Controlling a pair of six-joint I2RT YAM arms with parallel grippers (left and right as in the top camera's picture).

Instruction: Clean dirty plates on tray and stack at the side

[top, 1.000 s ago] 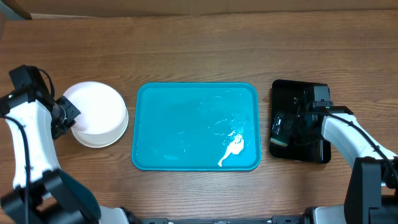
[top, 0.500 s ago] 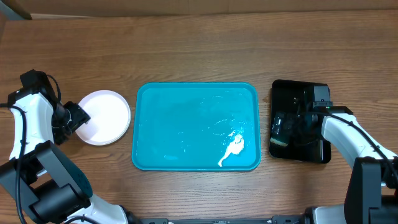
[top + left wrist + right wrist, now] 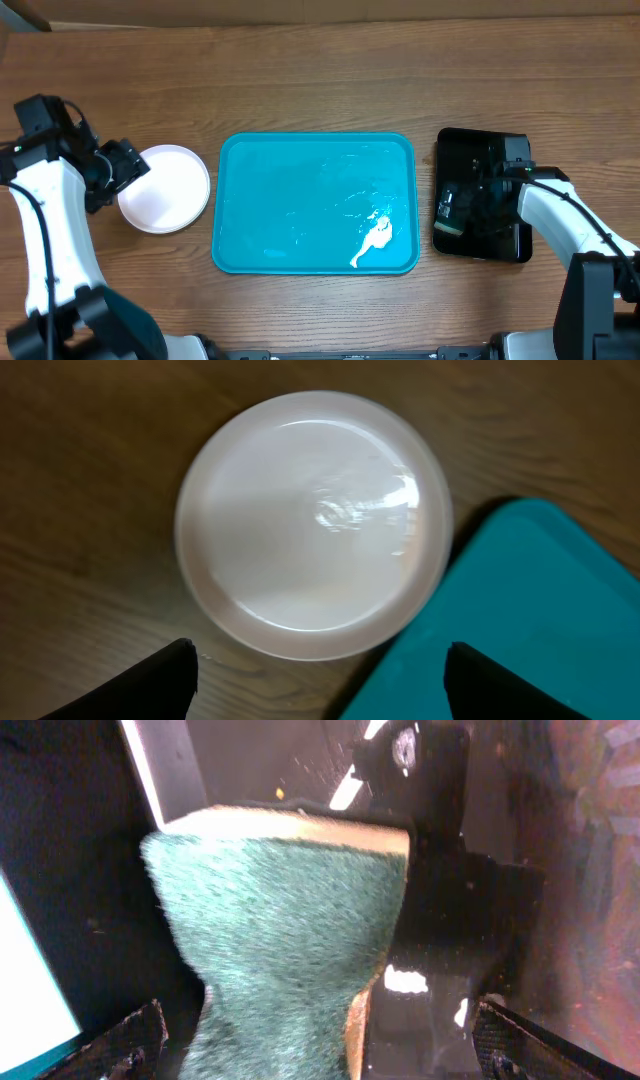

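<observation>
Plate (image 3: 163,188), white, on table (image 3: 300,80) just left of blue tray (image 3: 290,190); tray holds a white smear (image 3: 375,236). Left gripper (image 3: 125,170) spread wide beside plate, gripping nothing. Right gripper (image 3: 453,207) spread over sponge (image 3: 280,940) in black tray (image 3: 500,150).

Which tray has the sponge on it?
The small black tray, right of the turquoise tray; the green sponge lies on it.
</observation>
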